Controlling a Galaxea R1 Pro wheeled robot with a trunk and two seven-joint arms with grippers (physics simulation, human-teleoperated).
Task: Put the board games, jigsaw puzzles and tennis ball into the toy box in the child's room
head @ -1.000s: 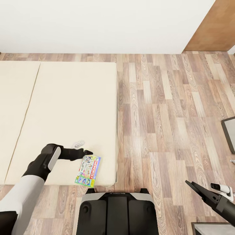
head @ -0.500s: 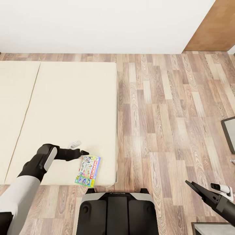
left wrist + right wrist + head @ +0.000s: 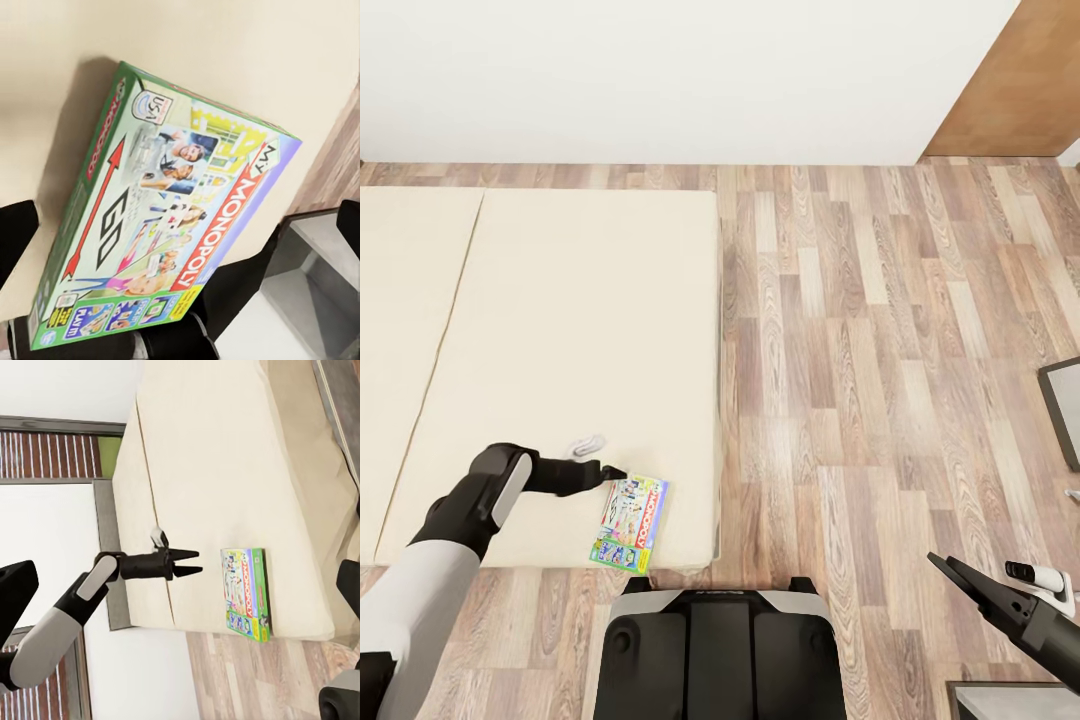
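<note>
**On the bed's near corner: one board game, not yet taken**

At the near corner of the bed (image 3: 570,310) lies the Monopoly box (image 3: 630,521), flat on the cream mattress with its printed face up and one short end close to the mattress edge. That position leaves it within reach of the robot, whose base (image 3: 715,650) stands just beside the bed's near edge.

The left gripper (image 3: 614,470) sits just beside the box's far end, low over the mattress. Its fingers are spread apart and hold nothing; the right wrist view shows both tips parted and pointing toward the box with a clear gap between. My judgement is that the spread fingers are readied to close on the box's edge.

The right gripper (image 3: 945,568) hangs over the wood floor (image 3: 880,330), well apart from the bed. Whether its fingers are parted or closed cannot be told.
</note>
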